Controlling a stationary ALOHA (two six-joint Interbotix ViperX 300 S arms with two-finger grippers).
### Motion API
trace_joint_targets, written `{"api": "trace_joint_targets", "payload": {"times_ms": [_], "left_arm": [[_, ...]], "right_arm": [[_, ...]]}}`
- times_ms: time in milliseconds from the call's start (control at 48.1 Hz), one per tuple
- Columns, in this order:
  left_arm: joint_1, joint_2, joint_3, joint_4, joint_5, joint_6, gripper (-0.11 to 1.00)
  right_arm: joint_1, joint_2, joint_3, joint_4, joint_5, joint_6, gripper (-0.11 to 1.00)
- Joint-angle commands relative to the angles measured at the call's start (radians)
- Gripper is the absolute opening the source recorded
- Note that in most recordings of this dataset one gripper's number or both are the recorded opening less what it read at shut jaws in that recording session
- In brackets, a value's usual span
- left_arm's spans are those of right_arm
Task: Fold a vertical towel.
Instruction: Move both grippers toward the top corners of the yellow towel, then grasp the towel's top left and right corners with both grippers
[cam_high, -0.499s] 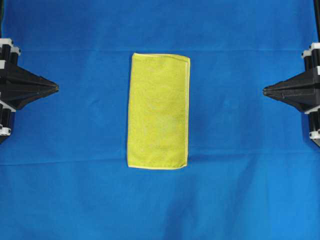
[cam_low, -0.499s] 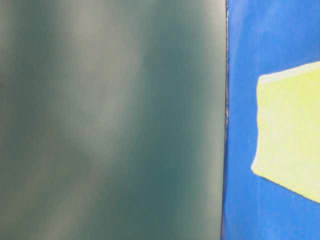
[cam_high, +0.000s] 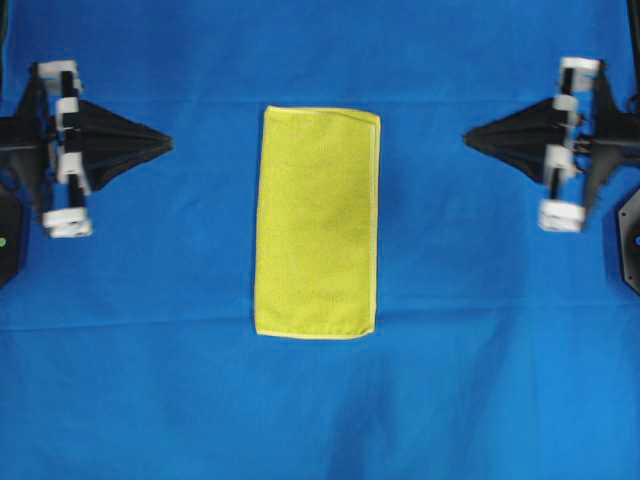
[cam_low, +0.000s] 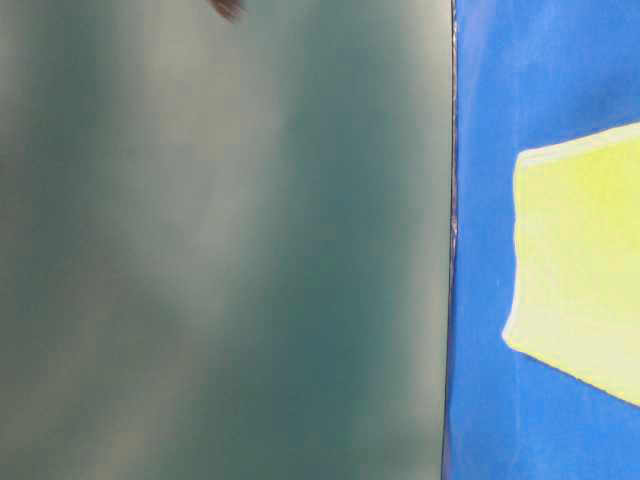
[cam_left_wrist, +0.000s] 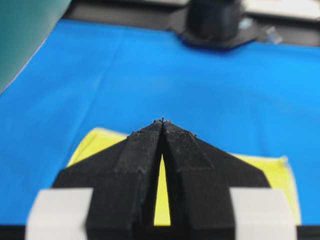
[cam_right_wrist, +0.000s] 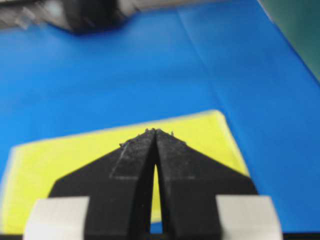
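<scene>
The towel (cam_high: 317, 222) lies flat in the middle of the large blue cloth (cam_high: 320, 410), long axis running from 12 to 6 o'clock in the overhead view. It is a bright yellow rectangle with a paler stitched hem along its edges, clearest down the 3 o'clock side and along the 6 o'clock end. Its surface looks smooth, corners square, nothing resting on it. In the table-level view one end of the towel (cam_low: 580, 265) shows at the right edge against the blue cloth, beside a blurred grey-green surface (cam_low: 220, 250) that fills most of that view; a small dark shape at its top edge is too blurred to name.

Around the towel there is only the blue cloth, which has faint creases.

At 9 o'clock from the towel's upper part is the left gripper (cam_high: 168, 143), tip pointing toward the towel and well apart from it. In the left wrist view the left gripper (cam_left_wrist: 163, 121) has its fingertips meeting, a narrow slit behind them through which the yellow shows; it holds nothing. At 3 o'clock is the right gripper (cam_high: 468, 135), also aimed at the towel and apart from it. In the right wrist view the right gripper (cam_right_wrist: 155, 131) is likewise closed at the tips and empty, above the towel (cam_right_wrist: 65, 155).
</scene>
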Motion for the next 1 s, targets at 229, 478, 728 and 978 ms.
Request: {"api": "trace_joint_targets", "payload": {"times_ms": [229,478,728,978], "left_arm": [[0.107,0.287,-0.092,-0.002,-0.041,-0.002,0.05],[0.179,0.557,-0.195,-0.002,-0.071,-0.002,0.56],[0.213,0.785,-0.281,-0.002,-0.137,0.000,0.70],[0.235,0.891,-0.325,-0.002,-0.169,0.000,0.70]], "right_arm": [[-0.133,0.356,-0.176,-0.026,0.049,-0.014,0.01],[-0.176,0.574,-0.282,-0.058,0.060,-0.014,0.41],[-0.187,0.716,-0.341,-0.077,0.057,-0.015,0.53],[-0.195,0.819,-0.379,-0.080,0.041,-0.015,0.54]]}}
